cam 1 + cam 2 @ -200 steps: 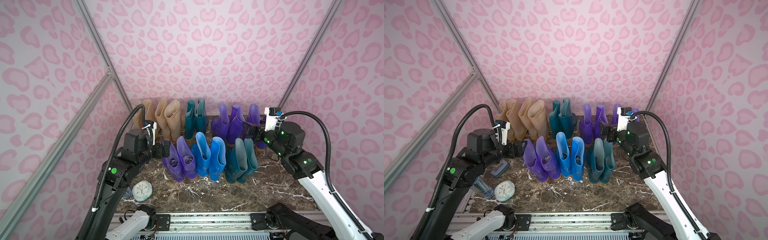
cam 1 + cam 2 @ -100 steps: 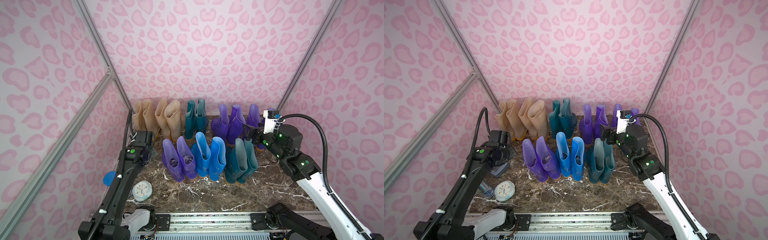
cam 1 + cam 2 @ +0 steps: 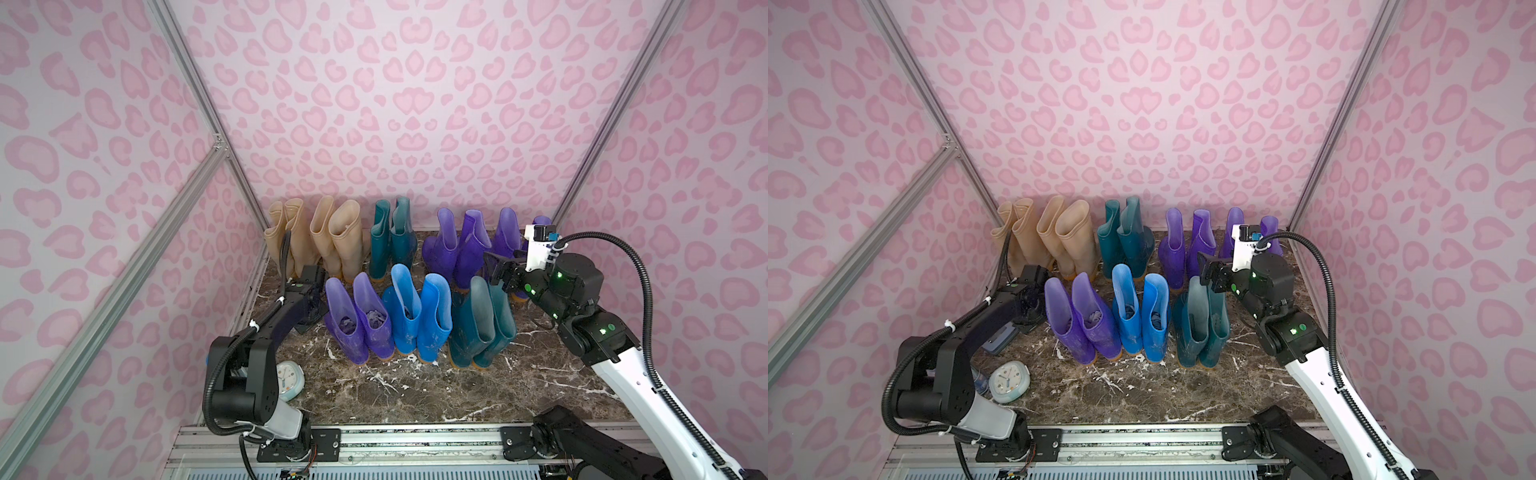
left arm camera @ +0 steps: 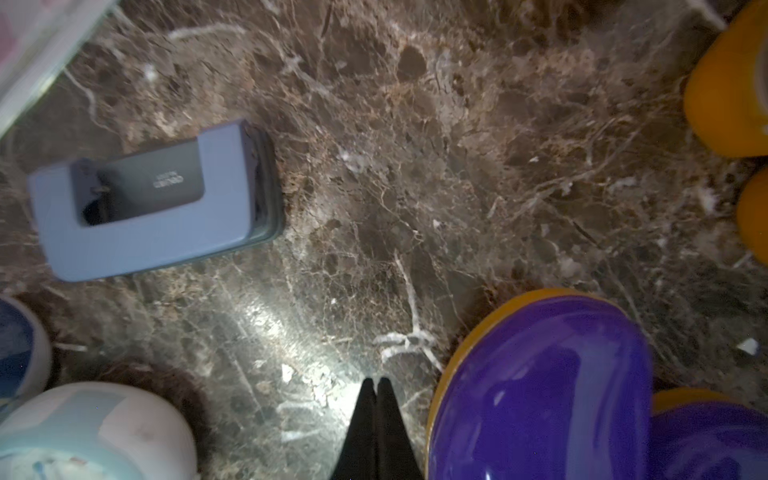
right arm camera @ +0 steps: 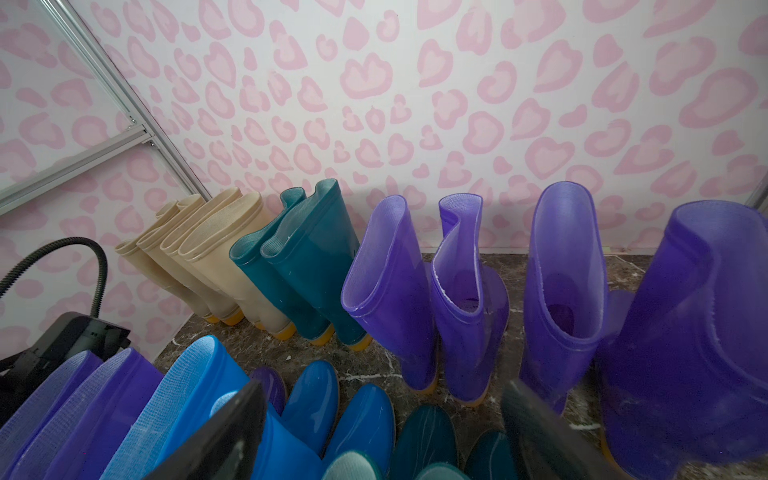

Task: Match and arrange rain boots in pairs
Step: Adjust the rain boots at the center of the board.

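The rain boots stand upright in two rows on the marble floor. The back row holds several beige boots (image 3: 332, 237), a dark teal pair (image 3: 390, 239) and several purple boots (image 3: 457, 245). In the front row are a purple pair (image 3: 357, 320), a bright blue pair (image 3: 415, 316) and a teal pair (image 3: 482, 324). My left gripper (image 4: 376, 388) is shut on nothing, low over bare floor beside the front purple boot's toe (image 4: 540, 386). My right gripper (image 3: 498, 268) hangs open above the front teal pair and holds nothing, with the back purple boots (image 5: 561, 282) just beyond it.
A grey-blue hole punch (image 4: 153, 203) lies on the floor left of the front purple pair. A pale round clock (image 3: 1009, 380) lies near the left arm's base. Pink patterned walls and aluminium posts (image 3: 208, 124) close in three sides, and a rail (image 3: 415, 440) runs along the front.
The left arm has dropped from beside the beige boots down to the floor, and its gripper has gone from open to shut. The right gripper has shifted only slightly.
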You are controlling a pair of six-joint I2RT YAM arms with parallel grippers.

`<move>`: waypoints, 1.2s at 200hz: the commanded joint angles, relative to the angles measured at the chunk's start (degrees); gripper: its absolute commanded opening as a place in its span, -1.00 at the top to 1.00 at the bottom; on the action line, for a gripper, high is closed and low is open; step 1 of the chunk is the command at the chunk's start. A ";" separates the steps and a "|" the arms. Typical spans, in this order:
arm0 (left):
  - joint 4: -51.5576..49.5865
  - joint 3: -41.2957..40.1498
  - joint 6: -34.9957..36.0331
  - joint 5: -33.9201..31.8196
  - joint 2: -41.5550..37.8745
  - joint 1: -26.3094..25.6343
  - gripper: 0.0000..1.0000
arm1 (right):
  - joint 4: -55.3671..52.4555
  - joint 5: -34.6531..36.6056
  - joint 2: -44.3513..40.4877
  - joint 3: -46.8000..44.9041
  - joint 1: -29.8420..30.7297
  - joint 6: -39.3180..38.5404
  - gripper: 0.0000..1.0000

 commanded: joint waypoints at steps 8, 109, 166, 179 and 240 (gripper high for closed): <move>6.84 -2.64 -3.05 0.80 2.83 -0.45 0.95 | 1.19 1.87 -1.29 -0.66 -0.09 -0.64 -0.82; 24.90 -4.52 1.80 7.63 10.53 -5.14 0.95 | -1.41 5.23 -2.10 0.49 -1.07 -1.62 -0.85; 25.91 -2.93 5.65 8.24 11.06 -7.56 0.95 | -1.78 5.66 -2.40 0.08 -2.00 -1.70 -0.86; 23.52 -2.73 6.00 6.63 9.55 -7.52 0.95 | -1.49 5.95 -2.64 -0.15 -2.30 -1.96 -0.88; 5.30 1.06 14.11 -4.84 -11.04 -7.60 0.04 | 9.70 12.65 -9.48 -6.76 -2.37 -2.90 -0.96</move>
